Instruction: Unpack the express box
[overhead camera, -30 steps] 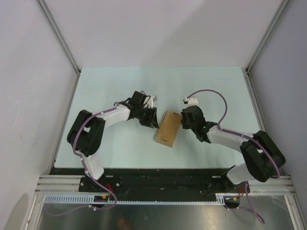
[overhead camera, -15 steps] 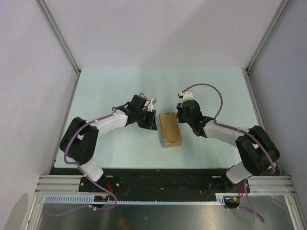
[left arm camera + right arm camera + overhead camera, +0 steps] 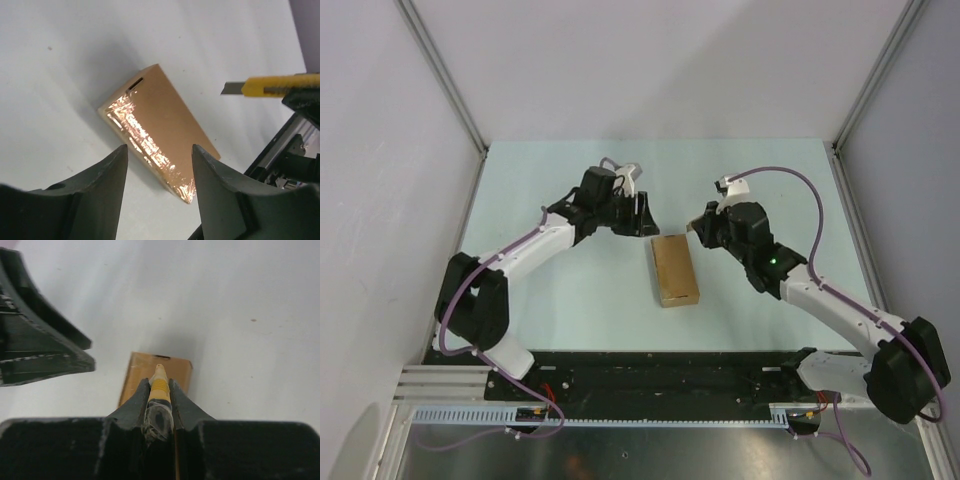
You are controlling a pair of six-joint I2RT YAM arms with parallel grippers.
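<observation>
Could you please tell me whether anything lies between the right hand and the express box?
Nothing visible does. The right hand, shut on the utility knife, hangs by the far end of the express box with only table surface between them; the open left hand sits off to the other side, clear of that path.

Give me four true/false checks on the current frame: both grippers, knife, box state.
1. The right gripper is shut on the utility knife. True.
2. The left gripper is clamped on the express box. False: its jaws are open and hold nothing; the box lies on the table, apart from them.
3. The box's flap lid is lifted open. False: the box is closed and lies flat.
4. The knife's blade is extended past the yellow body. True.
</observation>
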